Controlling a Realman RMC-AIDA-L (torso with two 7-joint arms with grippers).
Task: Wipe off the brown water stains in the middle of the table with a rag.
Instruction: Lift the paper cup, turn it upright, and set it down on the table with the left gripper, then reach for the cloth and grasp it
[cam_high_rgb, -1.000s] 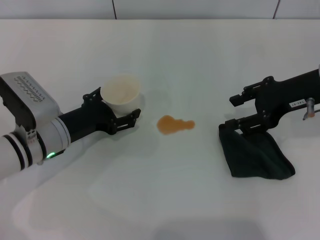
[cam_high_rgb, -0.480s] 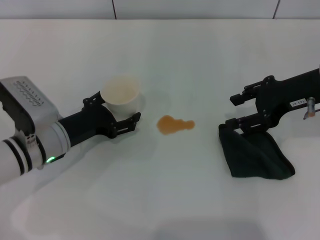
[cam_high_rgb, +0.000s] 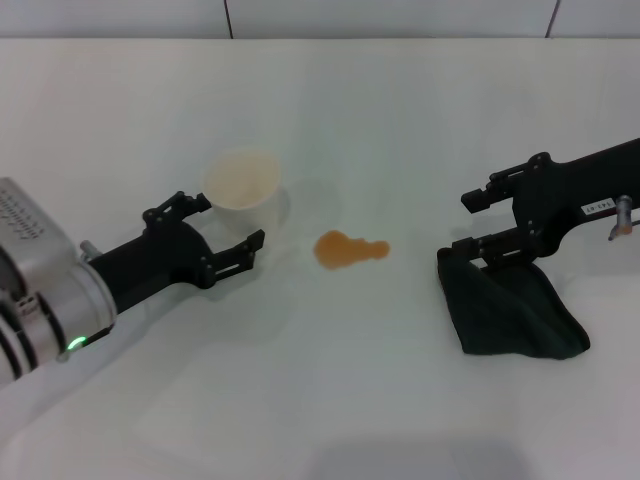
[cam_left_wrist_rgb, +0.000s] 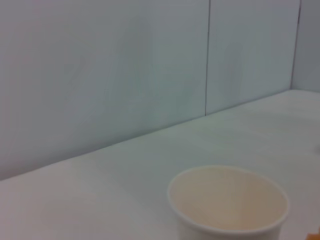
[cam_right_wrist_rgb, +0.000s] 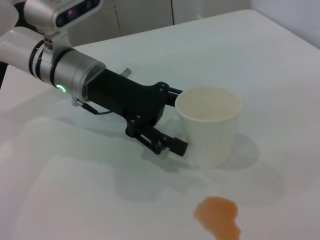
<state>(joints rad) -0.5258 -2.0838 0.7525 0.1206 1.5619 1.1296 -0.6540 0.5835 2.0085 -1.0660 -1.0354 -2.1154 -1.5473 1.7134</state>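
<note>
While the left tool (cam_high_rgb: 218, 236) hangs spread and empty by the cup (cam_high_rgb: 242, 184), the right tool (cam_high_rgb: 472, 221), also spread, sits over the rag (cam_high_rgb: 505, 309), stains (cam_high_rgb: 348, 249) at its 9 o'clock.

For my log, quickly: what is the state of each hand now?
Left hand: open, empty, beside the cup.
Right hand: open, empty, above the rag.
</note>
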